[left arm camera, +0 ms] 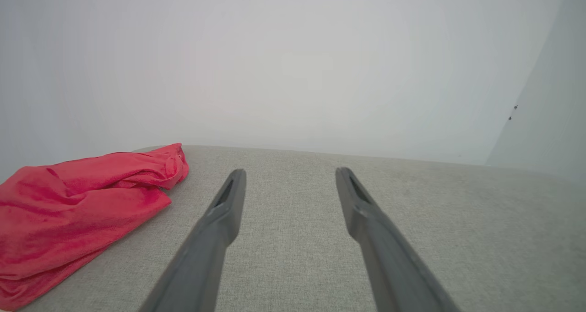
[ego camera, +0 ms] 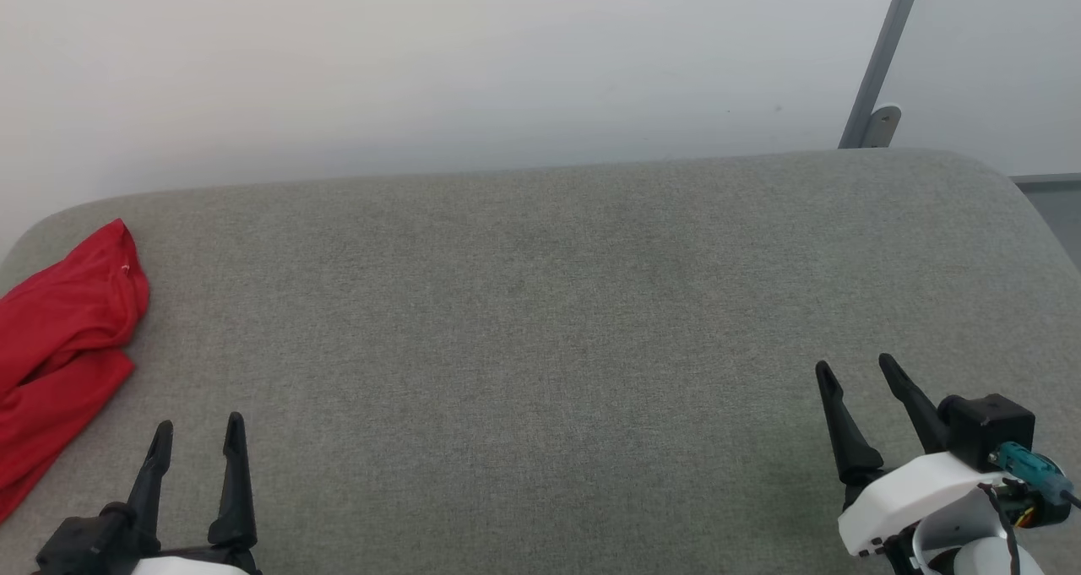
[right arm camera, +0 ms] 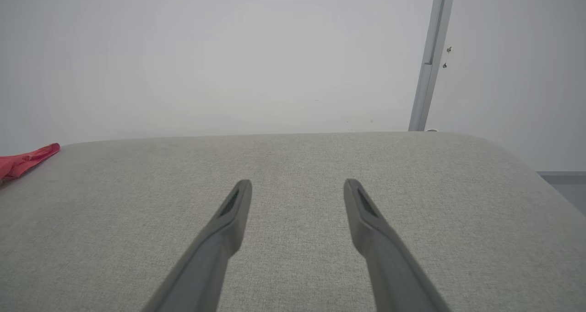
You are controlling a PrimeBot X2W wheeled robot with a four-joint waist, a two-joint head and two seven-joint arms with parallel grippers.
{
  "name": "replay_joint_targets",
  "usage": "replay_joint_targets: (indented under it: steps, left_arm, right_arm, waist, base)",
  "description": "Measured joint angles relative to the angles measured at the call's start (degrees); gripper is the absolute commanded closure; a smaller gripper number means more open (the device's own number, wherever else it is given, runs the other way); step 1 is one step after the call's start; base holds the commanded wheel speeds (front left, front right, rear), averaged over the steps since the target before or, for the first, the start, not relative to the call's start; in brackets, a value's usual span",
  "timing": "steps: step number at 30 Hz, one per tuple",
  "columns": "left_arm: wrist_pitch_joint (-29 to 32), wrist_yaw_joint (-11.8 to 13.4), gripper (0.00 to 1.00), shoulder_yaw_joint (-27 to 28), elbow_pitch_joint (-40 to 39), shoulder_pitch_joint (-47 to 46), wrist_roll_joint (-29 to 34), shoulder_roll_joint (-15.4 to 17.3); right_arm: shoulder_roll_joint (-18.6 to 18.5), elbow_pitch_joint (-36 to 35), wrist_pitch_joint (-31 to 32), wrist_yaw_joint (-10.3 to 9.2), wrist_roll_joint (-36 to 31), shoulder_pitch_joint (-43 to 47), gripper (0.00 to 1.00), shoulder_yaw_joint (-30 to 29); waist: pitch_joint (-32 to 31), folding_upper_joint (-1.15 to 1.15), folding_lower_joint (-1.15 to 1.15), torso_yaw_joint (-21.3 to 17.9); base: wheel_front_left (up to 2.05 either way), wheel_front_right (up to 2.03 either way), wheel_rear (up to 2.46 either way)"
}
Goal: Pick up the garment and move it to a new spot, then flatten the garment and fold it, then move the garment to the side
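You have soft, even light in all three views: no hard shadows on the cushion (ego camera: pixel 540 305), no glare. The head view is sharp down to the weave. Both wrist views are paler, and the left one is hazy, its wall (left arm camera: pixel 293 64) washed out. There the fingers (left arm camera: pixel 222 229) blur toward the lens and the garment (left arm camera: pixel 68 202) reads pinkish.
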Motion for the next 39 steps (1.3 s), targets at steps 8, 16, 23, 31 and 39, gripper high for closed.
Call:
replay_joint_targets:
  steps: [8,16,23,31,39]
  left_arm:
    - [-0.03,0.0,0.0,-0.59,0.24,0.02,-0.22,0.35]
    - [-0.03,0.0,0.0,-1.27,0.9,0.02,-1.07,1.31]
    - [-0.03,0.0,0.0,-0.29,1.04,0.09,-1.63,1.58]
    - [-0.04,0.85,0.0,1.89,1.18,0.07,-2.0,0.9]
    - [0.0,2.72,0.0,3.03,1.16,0.05,-1.82,1.49]
  right_arm:
    - [0.27,-0.57,0.0,0.0,-0.16,0.81,0.0,-0.51]
    - [0.9,-1.77,-0.01,0.0,-0.73,2.07,0.0,-1.49]
    - [2.31,-2.99,0.63,0.0,-0.94,2.95,0.0,-1.51]
    - [2.13,-3.8,1.59,0.0,-0.54,3.14,0.0,1.37]
    - [1.91,-3.63,1.76,0.0,0.31,1.86,0.0,4.69]
  waist:
    - [-0.07,0.0,0.0,0.21]
    - [-1.25,0.0,0.0,2.17]
    - [-2.54,0.0,0.0,4.59]
    - [-3.59,0.0,0.0,9.5]
    - [-3.97,0.0,0.0,16.9]
  base:
    - [0.0,0.0,0.0]
    - [0.0,0.0,0.0]
    - [0.0,0.0,0.0]
    - [0.0,0.0,0.0]
    - [0.0,0.0,0.0]
